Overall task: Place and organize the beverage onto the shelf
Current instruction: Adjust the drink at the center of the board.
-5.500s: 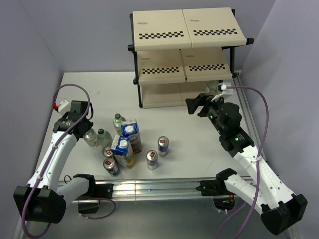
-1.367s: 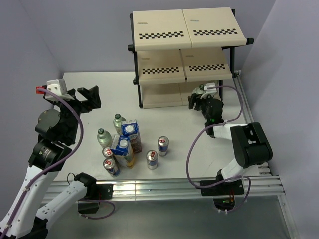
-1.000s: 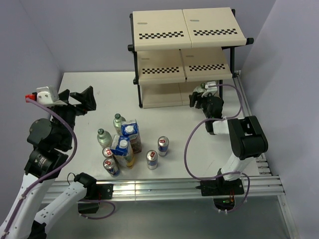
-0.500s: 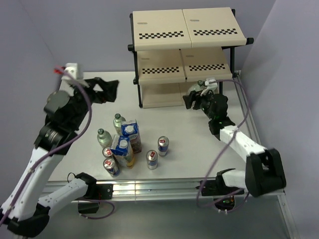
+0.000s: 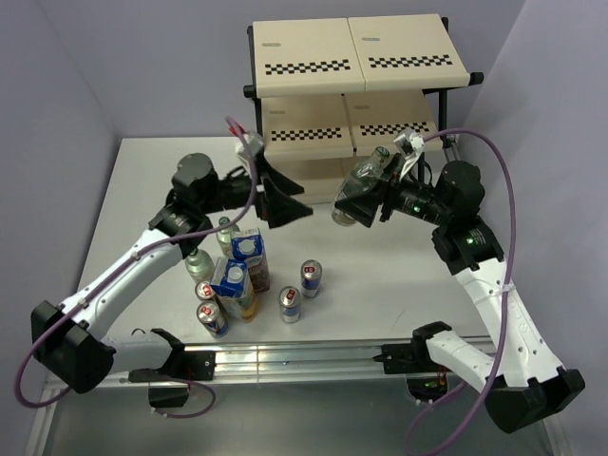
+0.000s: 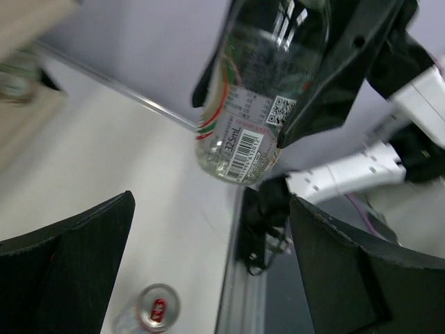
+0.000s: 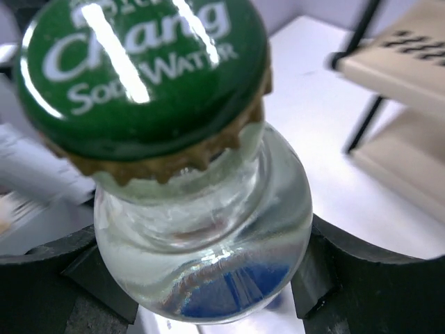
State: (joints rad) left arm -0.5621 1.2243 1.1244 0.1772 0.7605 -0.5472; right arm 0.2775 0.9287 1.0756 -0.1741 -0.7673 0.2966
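Note:
My right gripper (image 5: 373, 193) is shut on a clear bottle (image 5: 357, 188) with a green cap (image 7: 142, 69) and holds it tilted in the air in front of the shelf (image 5: 304, 43). Its fingers (image 7: 368, 278) clamp the bottle's body. My left gripper (image 5: 296, 199) is open and points at the bottle from the left, a short gap away. In the left wrist view the bottle (image 6: 257, 90) hangs above and beyond the open left gripper (image 6: 210, 209). Another bottle stands on the shelf; the other beverages stand on the table.
On the table's left-centre stand two bottles (image 5: 225, 228) (image 5: 197, 258), two cartons (image 5: 249, 249) (image 5: 231, 280) and several cans such as the can (image 5: 311, 275) and the can (image 5: 290, 302). A can (image 6: 156, 307) shows below the left fingers. Walls close in on both sides.
My left arm has swung from the table's left side to the middle, its open jaws now facing the bottle. The right arm has raised the bottle and brought it left, away from the shelf.

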